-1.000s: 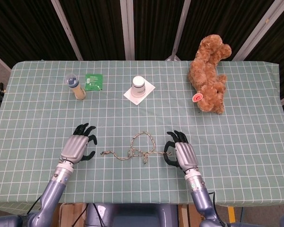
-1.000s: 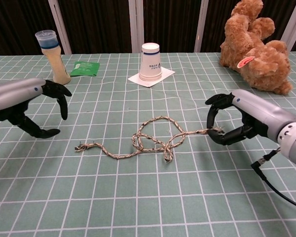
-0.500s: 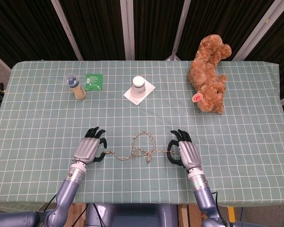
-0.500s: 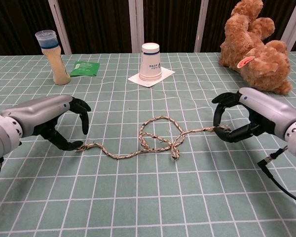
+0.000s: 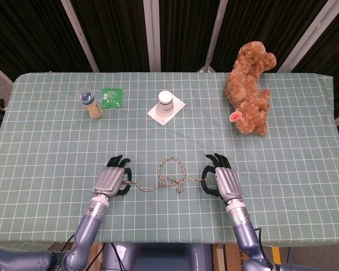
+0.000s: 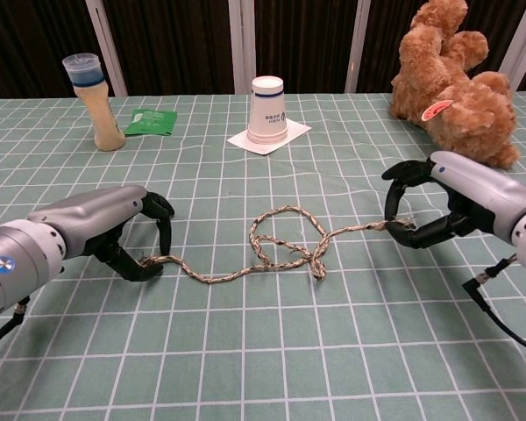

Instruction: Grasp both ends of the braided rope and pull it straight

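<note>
The braided rope [image 5: 172,180] [image 6: 316,254] lies on the green checked cloth near the front edge, with a tangled loop at its middle. My left hand [image 5: 112,179] [image 6: 114,228] sits at the rope's left end, fingers and thumb curled around it and pinching it against the cloth. My right hand [image 5: 223,179] [image 6: 438,206] pinches the right end between thumb and fingers. That end runs almost straight from the loop to the hand, slightly off the cloth. The stretch from the loop to the left hand still curves.
At the back stand a paper cup [image 5: 165,103] [image 6: 267,110] on a napkin, a small bottle [image 5: 90,104] [image 6: 96,101] and a green packet [image 5: 112,97] [image 6: 151,121]. A brown teddy bear [image 5: 248,84] [image 6: 456,83] lies at the back right.
My left hand moved right to the rope's left end and closed on it. My right hand drew its end slightly right, shifting the loop and straightening the right stretch.
</note>
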